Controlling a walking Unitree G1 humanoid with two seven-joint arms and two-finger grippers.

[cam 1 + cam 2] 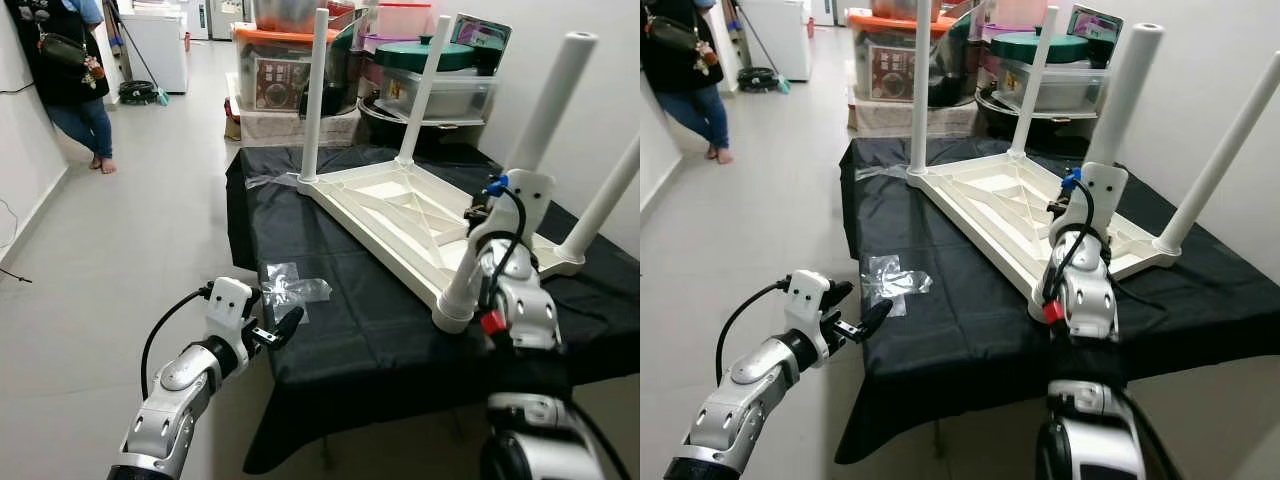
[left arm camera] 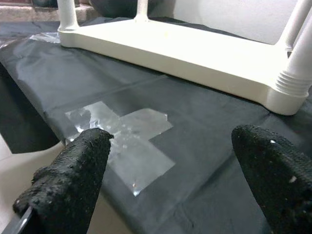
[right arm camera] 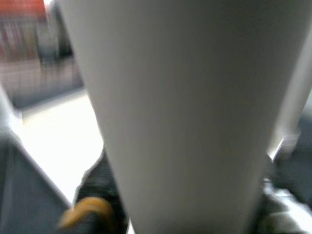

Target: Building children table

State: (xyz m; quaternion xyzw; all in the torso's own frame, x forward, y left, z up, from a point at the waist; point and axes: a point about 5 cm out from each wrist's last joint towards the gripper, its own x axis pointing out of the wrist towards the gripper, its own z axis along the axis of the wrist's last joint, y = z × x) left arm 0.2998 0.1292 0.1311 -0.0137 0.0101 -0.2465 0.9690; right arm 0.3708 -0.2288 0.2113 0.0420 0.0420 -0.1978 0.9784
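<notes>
No lettering can be read anywhere; the picture label on the front of the storage box [image 1: 283, 78] with the orange lid is too small to make out.

The white plastic children's table [image 1: 400, 215] lies upside down on the bench [image 1: 340, 330], which is draped in a black, slightly creased cloth. Its underside is a shallow moulded tray with raised ribs crossing it. Four smooth round legs stand up from the corners; the near leg [image 1: 545, 120] is thick, tapers a little and ends in a rounded cap, and its ribbed lower end shows at the table's near corner. A cross of clear tape strips [image 1: 290, 288] lies flat on the cloth near the bench's front left edge, well apart from the table.

The right arm rises bent from below, its silver forearm upright against the near leg. The right end effector [image 1: 500, 200] is up at that leg, and its wrist view has the pale leg pressed close before the camera, but I cannot tell whether its fingers are clenched on it.

The left arm reaches forward and low beside the bench's front left corner. The left end effector [image 2: 170, 165] is released, its two rough black fingers [image 2: 73, 175] spread wide and holding nothing, pointed over the tape.

A person [image 1: 70, 70] in jeans stands by the wall at the far left.
</notes>
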